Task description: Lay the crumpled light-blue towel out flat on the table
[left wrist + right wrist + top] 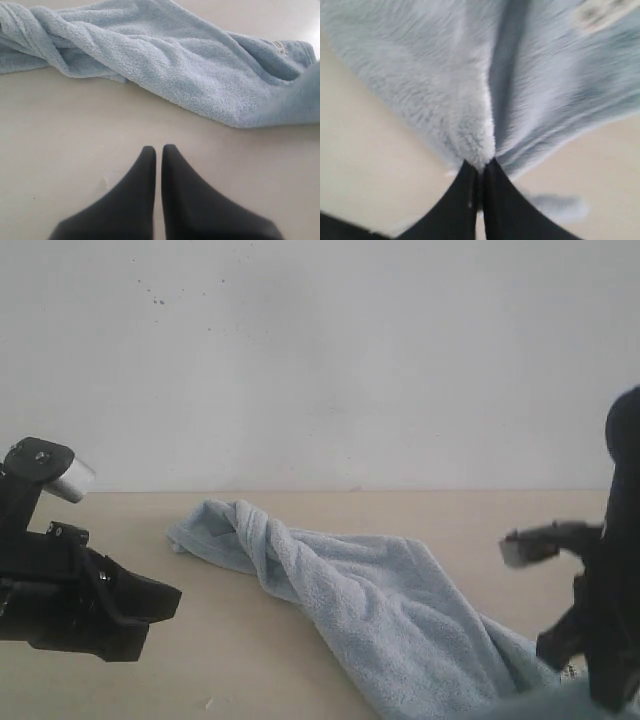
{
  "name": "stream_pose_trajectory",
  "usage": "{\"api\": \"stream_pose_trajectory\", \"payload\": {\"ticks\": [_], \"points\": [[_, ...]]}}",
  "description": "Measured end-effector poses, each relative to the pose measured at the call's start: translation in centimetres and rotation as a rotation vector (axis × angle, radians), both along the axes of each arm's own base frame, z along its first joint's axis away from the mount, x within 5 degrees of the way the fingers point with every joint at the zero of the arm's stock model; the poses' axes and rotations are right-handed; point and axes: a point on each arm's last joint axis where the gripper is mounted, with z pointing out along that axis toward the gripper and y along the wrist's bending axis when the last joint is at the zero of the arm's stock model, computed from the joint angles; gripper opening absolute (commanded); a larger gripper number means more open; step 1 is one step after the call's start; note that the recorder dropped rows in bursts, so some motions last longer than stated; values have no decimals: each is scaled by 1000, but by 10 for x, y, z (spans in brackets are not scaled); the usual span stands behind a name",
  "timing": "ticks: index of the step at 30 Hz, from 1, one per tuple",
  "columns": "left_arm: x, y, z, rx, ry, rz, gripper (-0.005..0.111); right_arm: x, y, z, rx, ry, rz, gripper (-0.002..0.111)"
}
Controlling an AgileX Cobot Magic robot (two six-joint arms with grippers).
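Spanning lower part of exterior view: table (pixel 250 650), light beige, matte. Towel (pixel 380 610) lying on it, twisted into rope-like diagonal band; far end bunched near white wall (pixel 320 360), near end widening toward right side. Right gripper (pixel 481 164): jaws pressed together, pinching fold of towel at tips. Left gripper (pixel 159 148): jaws closed, nothing between them, over table, apart from towel. Small whitish tag (pixel 278 46) at towel edge, markings unreadable.
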Motion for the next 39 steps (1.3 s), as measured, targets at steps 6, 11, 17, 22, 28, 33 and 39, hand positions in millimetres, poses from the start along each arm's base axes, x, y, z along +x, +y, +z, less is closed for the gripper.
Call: {"api": "stream_pose_trajectory", "payload": {"ticks": [6,11,17,22,28,33,39], "points": [[3,2,-3,64,-55,-27,4,39,-20,98,-220,-452,-82,0],[13,2,-19,107,-22,-4,4,36,-20,104,-200,-465,-101,0],[14,1,-23,112,-3,-10,4,11,-41,30,-417,-225,-7,0],[13,1,-19,106,-18,-10,4,-30,-99,-18,-604,-1,-16,0],[14,2,-19,113,-27,4,4,-44,-124,-16,-637,34,-129,19],[14,2,-19,111,-26,8,4,-36,-112,-9,-512,-5,-209,53],[13,2,-19,89,-2,25,4,-11,-103,12,-389,-143,-294,58]]}}
